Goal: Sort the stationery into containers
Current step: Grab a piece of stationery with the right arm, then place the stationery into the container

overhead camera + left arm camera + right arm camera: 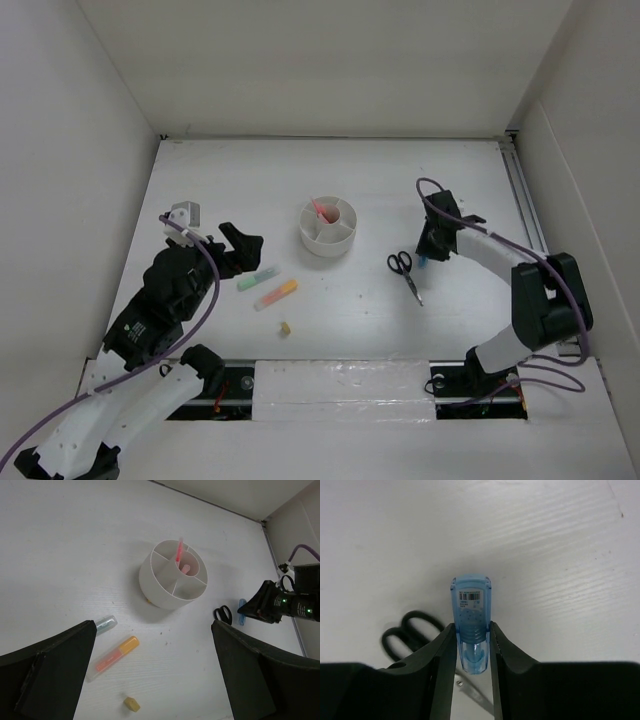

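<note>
Right wrist view: the right gripper (471, 627) pinches the blue highlighter (471, 597) between its two fingers (440, 655). It holds the highlighter by the lower half, and the end with the barcode label points to the top of the frame. At the lower left of this frame I see the black handles of the scissors (409, 630) lying on the white worktop (545, 555). I cannot tell if the highlighter touches the worktop or hangs just above it.

In the top external view this gripper is right of centre, just beside the scissors and well apart from the round white organizer (325, 246), which stands a little above the middle of the frame. A pink pen (320, 209) leans inside it, in the round central compartment.

The left gripper (243, 240) is to the left of the organizer, with its fingers spread wide and holding nothing. Just below it lie the green highlighter (258, 277) and the orange highlighter (276, 294), near each other but not touching. The small yellowish eraser bit (285, 328) lies lower in the frame, near the orange one.
</note>
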